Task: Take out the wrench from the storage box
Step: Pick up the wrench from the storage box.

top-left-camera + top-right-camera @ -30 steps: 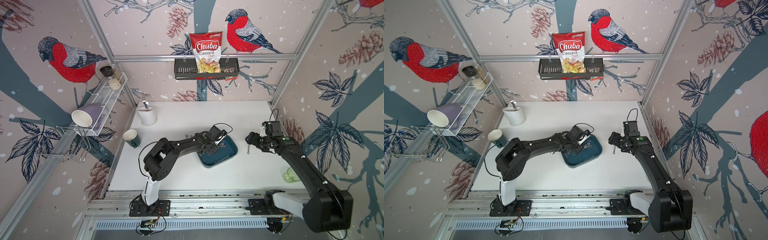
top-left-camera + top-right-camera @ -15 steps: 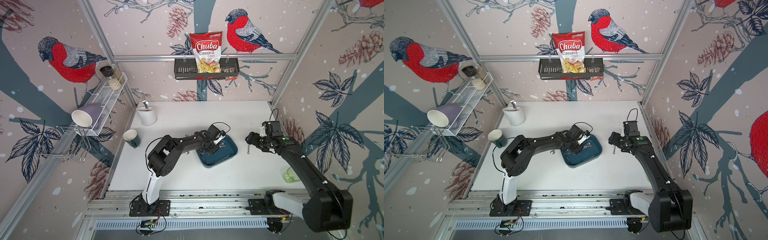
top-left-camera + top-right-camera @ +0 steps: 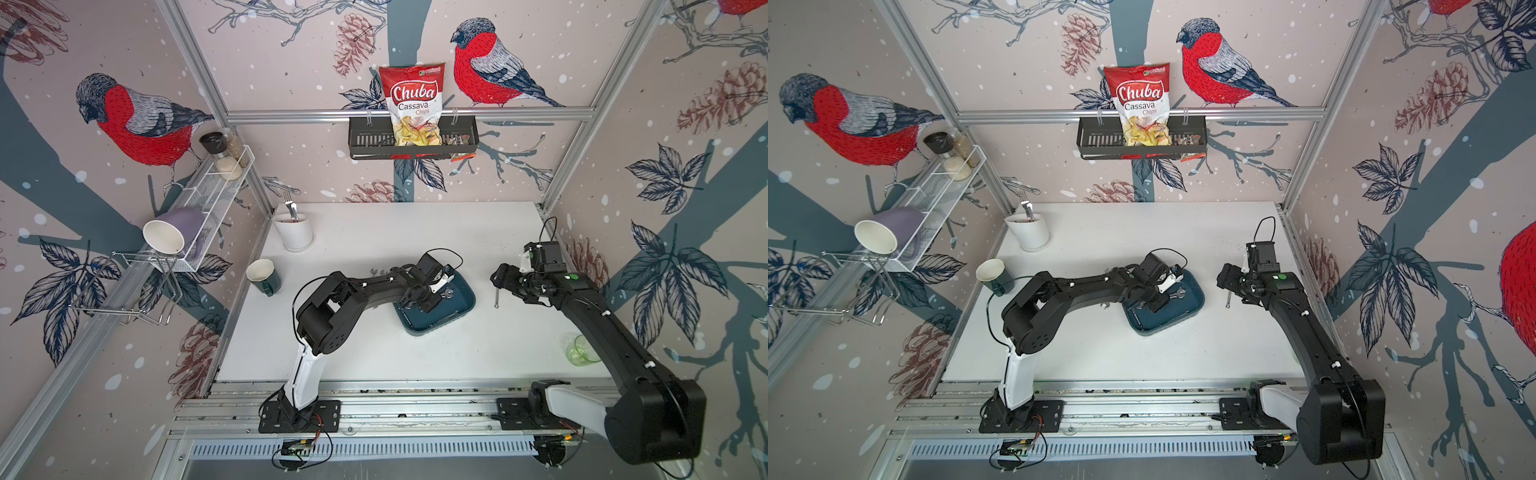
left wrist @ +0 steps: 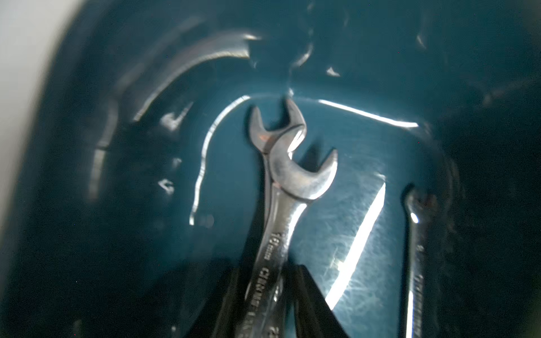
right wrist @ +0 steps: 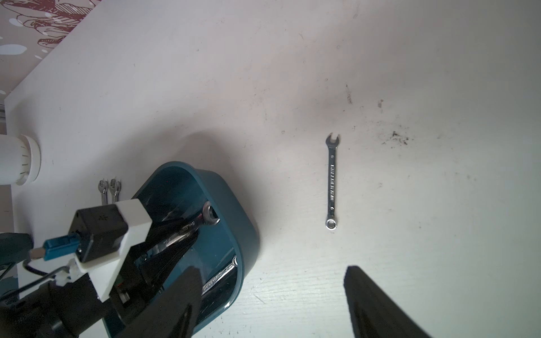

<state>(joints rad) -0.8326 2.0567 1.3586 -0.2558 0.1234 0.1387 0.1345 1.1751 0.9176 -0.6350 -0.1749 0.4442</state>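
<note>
Well, barely anything moves over this last second. In both top views the left gripper [image 3: 428, 296] [image 3: 1158, 300] stays dipped into the teal storage box [image 3: 449, 318] [image 3: 1177, 316]. Its arm shifts only a touch, and the box has not budged on the table [image 3: 374, 357]. The right gripper [image 3: 498, 277] [image 3: 1223, 279] hangs where it was, off to the side.

Over to the left wrist camera: the fingers are clamped on the shank of a combination wrench [image 4: 281, 228], its open-end head pointing forward over the box floor. A second wrench head [image 4: 272, 125] pokes out from behind it (caught in the same pinch, or just lying underneath? I cannot tell). A third wrench [image 4: 415, 257] lies along the wall.

Right wrist camera now: the right gripper [image 5: 272, 269] is spread wide above bare table, holding nothing. A loose wrench [image 5: 331, 181] lies on the table near the box, and two small wrenches [image 5: 114, 188] lie on its far side.

My read: the grip is set but the lift has not begun, so the wrench is still inside the box. Next it needs a clean rise over the rim, watching for a passenger.
</note>
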